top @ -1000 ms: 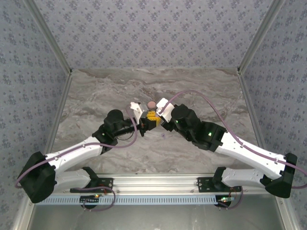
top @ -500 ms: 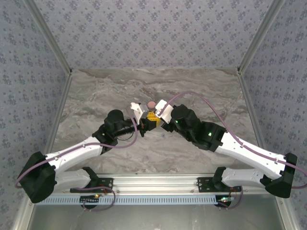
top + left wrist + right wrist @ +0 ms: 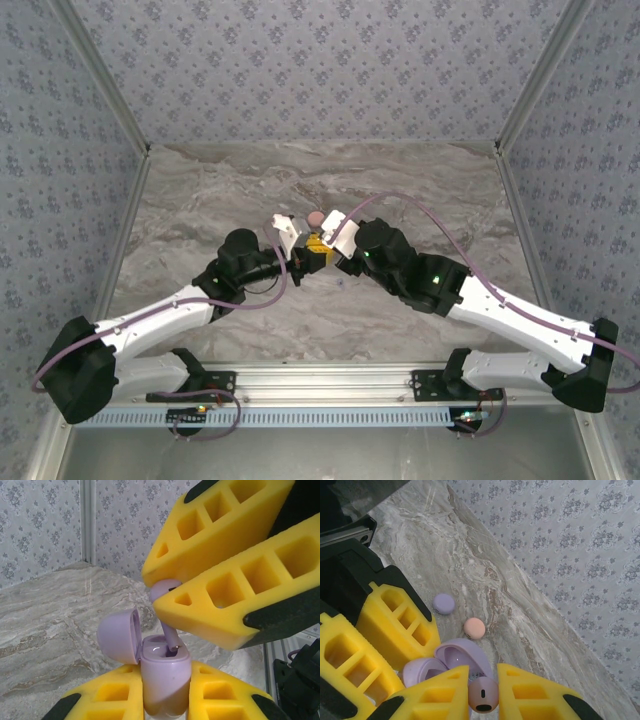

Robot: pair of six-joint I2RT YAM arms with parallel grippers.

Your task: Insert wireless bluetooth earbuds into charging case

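Two grippers are meeting over the middle of the bench (image 3: 200, 190). Compared with a second ago, the right arm (image 3: 420, 275) is sitting almost where it was, and the left arm (image 3: 180, 315) is looking unchanged.

The left gripper (image 3: 165, 680) is clamping the lavender charging case (image 3: 164, 662) upright, its jaws closed against the smooth, rounded body. The domed lid (image 3: 118, 636) is hanging open on its hinge, tipped to one side.

The right gripper (image 3: 164, 587) is pinching a lavender earbud (image 3: 171, 639) by its bulb, with the jaws almost together. The thin stem is pointing down, and its tip is reaching the glossy socket at the case's open top.

The yellow fingers (image 3: 235, 555) are showing as wedge-shaped blocks with square open cells and a matte surface.

A lavender dome (image 3: 443, 603) and a peach-pink dome (image 3: 474, 628), both small and round, are lying on the veined grey marble-pattern surface beyond the case, near each other but not touching.
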